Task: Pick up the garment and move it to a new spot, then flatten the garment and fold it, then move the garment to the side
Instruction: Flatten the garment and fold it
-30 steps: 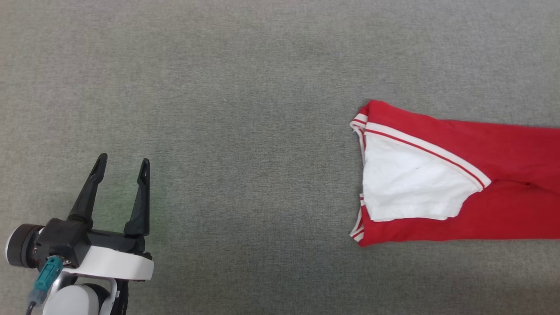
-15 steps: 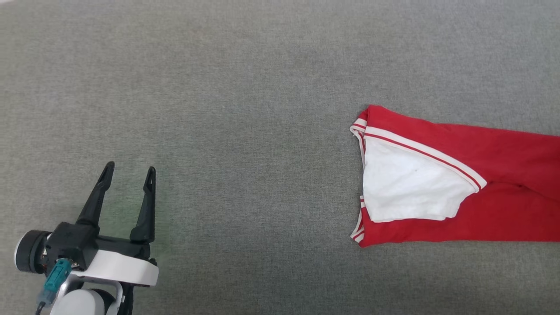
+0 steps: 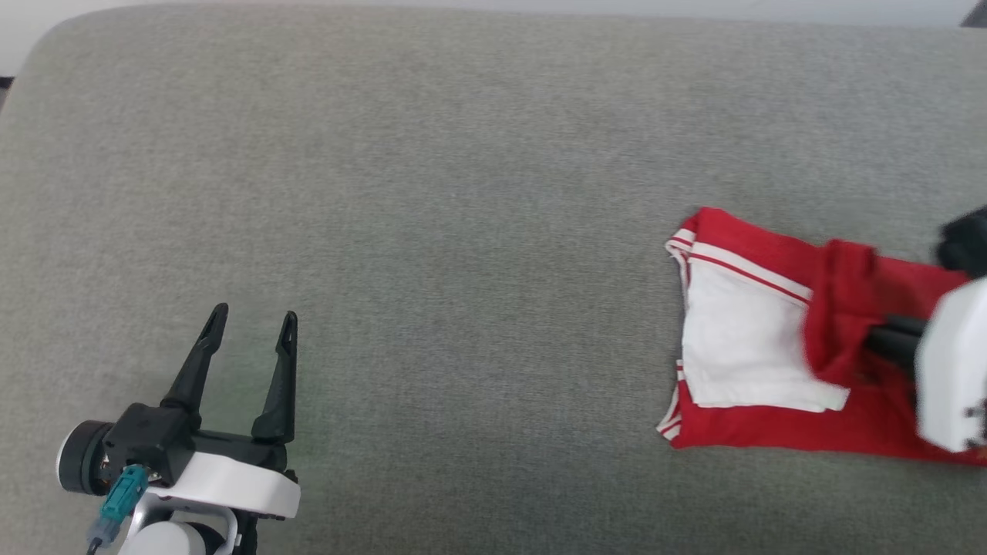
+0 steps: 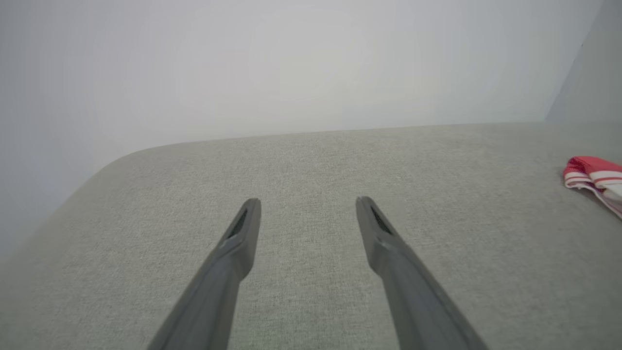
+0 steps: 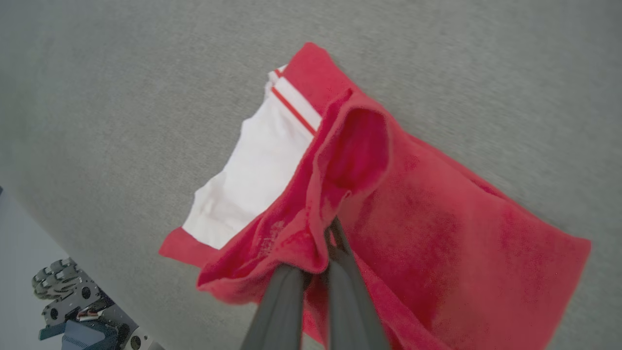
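T-shirt: behaving soft, light, limp.
Right gripper: clenching a red fold of it.
Left gripper: standing released, well apart.
Best hold, likely: pinching a doubled edge.

A fold of the garment covers the right gripper fingertips; head view's right edge crops both

a grey woven cloth lies flat and wide across the head view, its weave fine and even, its far left corner rounded. a faint green tint sits on the cloth low at the left. past the far edge rises a plain pale wall. in the left wrist view it meets a greyer wall face at the right. a dark sliver shows at the head view's top right corner, too small to tell.
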Controlling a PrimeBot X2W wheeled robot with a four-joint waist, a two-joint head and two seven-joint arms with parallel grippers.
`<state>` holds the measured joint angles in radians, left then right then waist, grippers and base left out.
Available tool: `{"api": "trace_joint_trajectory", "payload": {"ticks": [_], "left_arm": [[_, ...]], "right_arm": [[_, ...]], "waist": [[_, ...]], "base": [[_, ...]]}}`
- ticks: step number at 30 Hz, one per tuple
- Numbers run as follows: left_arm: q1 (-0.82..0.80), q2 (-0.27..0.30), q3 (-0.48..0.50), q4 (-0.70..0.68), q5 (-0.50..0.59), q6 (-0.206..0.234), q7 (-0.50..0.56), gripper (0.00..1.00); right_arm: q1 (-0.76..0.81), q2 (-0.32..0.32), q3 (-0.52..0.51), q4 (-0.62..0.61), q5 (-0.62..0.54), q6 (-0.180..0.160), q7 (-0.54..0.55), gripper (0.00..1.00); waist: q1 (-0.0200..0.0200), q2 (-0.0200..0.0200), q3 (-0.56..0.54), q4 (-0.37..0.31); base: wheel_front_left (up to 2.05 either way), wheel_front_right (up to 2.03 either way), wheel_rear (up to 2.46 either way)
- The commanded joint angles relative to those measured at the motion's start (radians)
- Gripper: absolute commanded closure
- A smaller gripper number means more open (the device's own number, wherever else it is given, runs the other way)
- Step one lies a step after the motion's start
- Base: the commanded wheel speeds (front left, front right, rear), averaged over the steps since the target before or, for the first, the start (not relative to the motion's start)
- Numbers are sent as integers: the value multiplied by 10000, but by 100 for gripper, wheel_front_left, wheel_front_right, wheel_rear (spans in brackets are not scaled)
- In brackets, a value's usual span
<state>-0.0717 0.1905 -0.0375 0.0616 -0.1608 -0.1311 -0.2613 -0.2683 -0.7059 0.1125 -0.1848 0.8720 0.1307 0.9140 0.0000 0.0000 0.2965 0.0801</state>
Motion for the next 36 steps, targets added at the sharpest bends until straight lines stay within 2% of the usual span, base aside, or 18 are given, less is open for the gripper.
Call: {"api": "trace_joint_trajectory", "payload": {"ticks": [1, 6, 11, 19, 21, 22, 23, 31, 35, 36], "left_arm": [[-41, -11, -13, 93, -95, 13, -49, 0], [-282, -87, -269, 375, -217, 13, -49, 0], [-427, -123, -389, 520, -294, 12, -49, 0], [-596, -123, -370, 722, -370, 12, -49, 0], [-582, -100, -331, 782, -395, 12, -50, 0], [-571, -97, -320, 803, -398, 12, -50, 0], [-549, -90, -306, 836, -414, 12, -49, 0], [-197, 51, -284, 1081, -461, 12, -49, 0], [27, 116, -229, 1127, -496, 12, -50, 0], [154, 138, -208, 1187, -520, 12, -50, 0]], "right_arm": [[-354, 263, 609, -107, -212, -1, 77, 100], [-1203, 782, 1871, 376, -535, -1, -203, 100], [-1718, 988, 2584, 988, -748, -1, -571, 100], [-2242, 970, 3564, 2096, -596, -1, -1341, 100], [-2354, 943, 3724, 2235, -587, -1, -1635, 55], [-2387, 929, 3777, 2329, -538, -1, -1766, 12], [-2408, 913, 3846, 2383, -496, -1, -1886, 0], [-2413, 816, 3703, 2841, -380, -1, -3684, 0], [-2130, 599, 3646, 3169, -460, -1, -4822, 0], [-1952, 567, 3521, 3501, -515, -1, -5418, 0]], "waist": [[0, 0, 48, 235], [0, 0, 177, 520], [0, 0, 255, 685], [0, 0, 277, 695], [0, 0, 228, 617], [0, 0, 194, 572], [0, 0, 144, 521], [0, 0, -565, 57], [0, 0, -964, -189], [0, 0, -1139, -304]], "base": [[0, 0, 0], [0, 0, 0], [0, 0, 0], [0, 0, 0], [0, 0, 0], [0, 0, 0], [0, 0, 0], [0, 0, 0], [0, 0, 0], [0, 0, 0]]}}
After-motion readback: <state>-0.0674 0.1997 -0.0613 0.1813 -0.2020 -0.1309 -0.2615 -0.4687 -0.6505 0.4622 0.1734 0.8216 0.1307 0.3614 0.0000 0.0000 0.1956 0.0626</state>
